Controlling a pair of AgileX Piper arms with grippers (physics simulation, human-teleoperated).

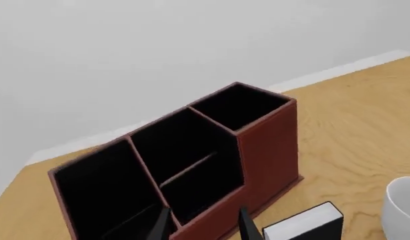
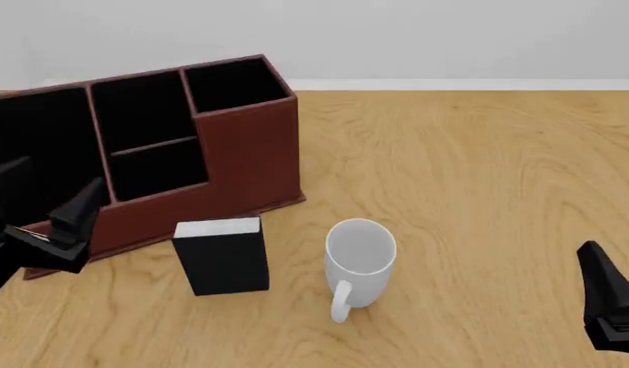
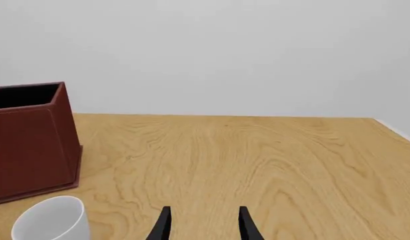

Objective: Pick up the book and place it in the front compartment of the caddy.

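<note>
- Left gripper [image 2: 64, 226] low at 9 o'clock of the front view, over the caddy [image 2: 243, 153] near wall, fingers apart, empty.
- Right gripper [image 3: 201, 225] low at 4 o'clock, fingers apart, empty, over bare table [image 2: 479, 176].
- Book [image 2: 223, 257] upright at 6 o'clock of the caddy, just beside its base, mug [image 2: 359, 257] at its 3 o'clock.
- Front compartment [image 2: 156, 165] unoccupied, behind the book.

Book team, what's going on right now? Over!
Both tools open, empty: left tool beside caddy, right tool off to the side. Book upright on table, untouched. Mug beside it.
</note>
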